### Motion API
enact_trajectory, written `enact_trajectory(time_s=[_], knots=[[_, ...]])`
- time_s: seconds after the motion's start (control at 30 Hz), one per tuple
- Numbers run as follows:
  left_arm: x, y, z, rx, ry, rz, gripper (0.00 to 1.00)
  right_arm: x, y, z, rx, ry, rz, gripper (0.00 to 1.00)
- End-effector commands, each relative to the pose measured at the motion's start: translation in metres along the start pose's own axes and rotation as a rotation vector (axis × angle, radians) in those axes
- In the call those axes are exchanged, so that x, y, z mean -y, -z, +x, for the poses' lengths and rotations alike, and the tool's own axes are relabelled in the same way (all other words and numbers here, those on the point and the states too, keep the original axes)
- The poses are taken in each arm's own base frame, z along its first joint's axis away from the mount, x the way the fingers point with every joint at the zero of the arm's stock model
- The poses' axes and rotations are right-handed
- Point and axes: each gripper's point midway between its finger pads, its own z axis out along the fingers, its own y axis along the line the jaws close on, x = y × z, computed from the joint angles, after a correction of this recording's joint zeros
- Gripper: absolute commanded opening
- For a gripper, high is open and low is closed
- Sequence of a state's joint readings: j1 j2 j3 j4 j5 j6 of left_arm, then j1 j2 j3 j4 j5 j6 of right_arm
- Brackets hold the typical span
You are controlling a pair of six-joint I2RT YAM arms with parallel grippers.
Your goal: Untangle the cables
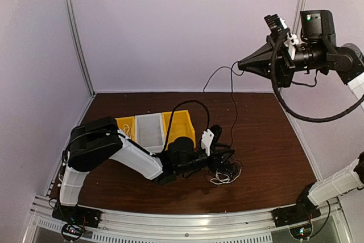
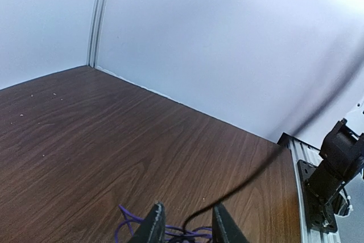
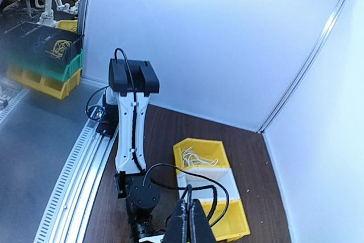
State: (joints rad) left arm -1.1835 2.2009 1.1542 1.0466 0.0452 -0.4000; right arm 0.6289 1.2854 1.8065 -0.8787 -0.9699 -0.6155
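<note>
Cables (image 1: 225, 172): a mixed knot of white and dark cords lies on the worktop (image 1: 267, 140), just right of the row of bins (image 1: 149, 132), not yet separated. One thin black cord (image 1: 234, 106) rises from the knot to the right hand (image 1: 242, 64), which is raised high over the far right. That hand is closed and appears to pinch this cord. Left hand (image 2: 187, 215) sits low at the knot with its jaws partly apart. The black cord passes between them and a dark blue cord (image 2: 132, 220) lies below, with nothing clamped.

Assessment: the step in hand is pinning the knot while the black cord is drawn free.

Recommended: clamp the blue cord only, hold it low, and lift slowly so that loops slide rather than tighten.
</note>
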Motion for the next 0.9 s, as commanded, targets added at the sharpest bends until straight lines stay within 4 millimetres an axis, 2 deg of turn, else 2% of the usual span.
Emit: enact_trajectory(time_s=[0.0,0.1,0.2,0.27,0.37,0.47,0.53,0.6,0.77,0.87], knots=[[-0.002,0.000,-0.008,0.055,0.030,0.000,0.29,0.004,0.025,-0.064,0.116,0.078,0.042,0.00],[-0.010,0.003,0.006,0.026,0.040,-0.027,0.28,0.016,0.055,-0.106,0.200,0.119,0.123,0.00],[-0.026,0.011,0.015,0.012,0.049,-0.118,0.28,0.009,0.079,-0.138,0.262,0.163,0.142,0.00],[-0.030,0.014,0.020,-0.014,0.047,-0.141,0.29,0.013,0.086,-0.146,0.265,0.183,0.188,0.00],[-0.033,0.021,0.029,-0.066,0.044,-0.162,0.30,0.038,0.086,-0.135,0.213,0.159,0.314,0.00],[-0.033,0.038,0.028,-0.079,0.052,-0.171,0.31,0.065,0.081,-0.107,0.139,0.099,0.429,0.00],[-0.030,0.049,0.021,-0.077,0.053,-0.172,0.32,0.079,0.072,-0.074,0.067,0.039,0.482,0.00],[-0.026,0.061,0.010,-0.067,0.049,-0.164,0.34,0.085,0.063,-0.040,0.007,-0.021,0.497,0.00],[-0.019,0.083,-0.027,-0.036,0.022,-0.177,0.45,0.066,0.022,0.049,-0.086,-0.167,0.360,0.00],[-0.021,0.091,-0.048,-0.029,0.000,-0.226,0.50,0.050,0.000,0.092,-0.111,-0.241,0.266,0.00]])
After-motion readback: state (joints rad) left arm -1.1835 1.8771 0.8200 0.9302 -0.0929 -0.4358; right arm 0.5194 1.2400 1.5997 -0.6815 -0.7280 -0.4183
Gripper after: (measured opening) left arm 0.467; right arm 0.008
